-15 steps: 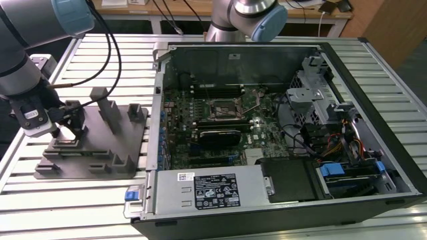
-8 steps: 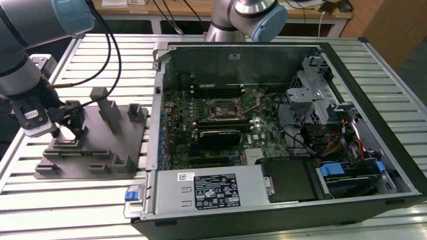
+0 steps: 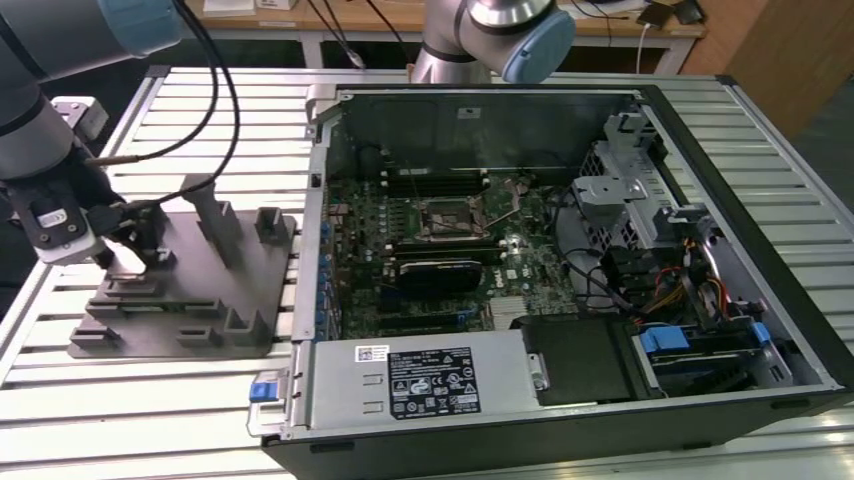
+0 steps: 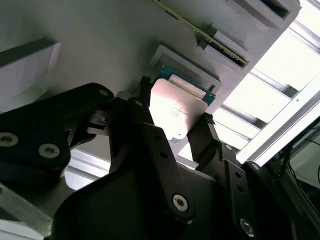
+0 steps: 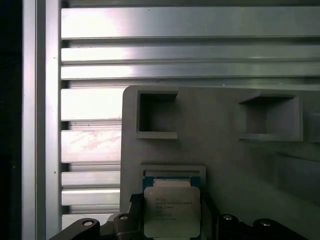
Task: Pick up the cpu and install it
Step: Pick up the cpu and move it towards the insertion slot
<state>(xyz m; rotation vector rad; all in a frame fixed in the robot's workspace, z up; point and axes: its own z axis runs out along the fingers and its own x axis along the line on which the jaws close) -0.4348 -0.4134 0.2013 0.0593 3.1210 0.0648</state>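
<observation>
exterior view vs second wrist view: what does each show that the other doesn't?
Exterior view: open computer case, its motherboard socket, the whole grey fixture plate. Second wrist view: the cpu, silver top showing, jaws shut on two opposite edges. Shared: gripper at the fixture plate, slatted table.

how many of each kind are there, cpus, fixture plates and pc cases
cpu: 1
grey fixture plate: 1
open computer case: 1
total: 3
</observation>
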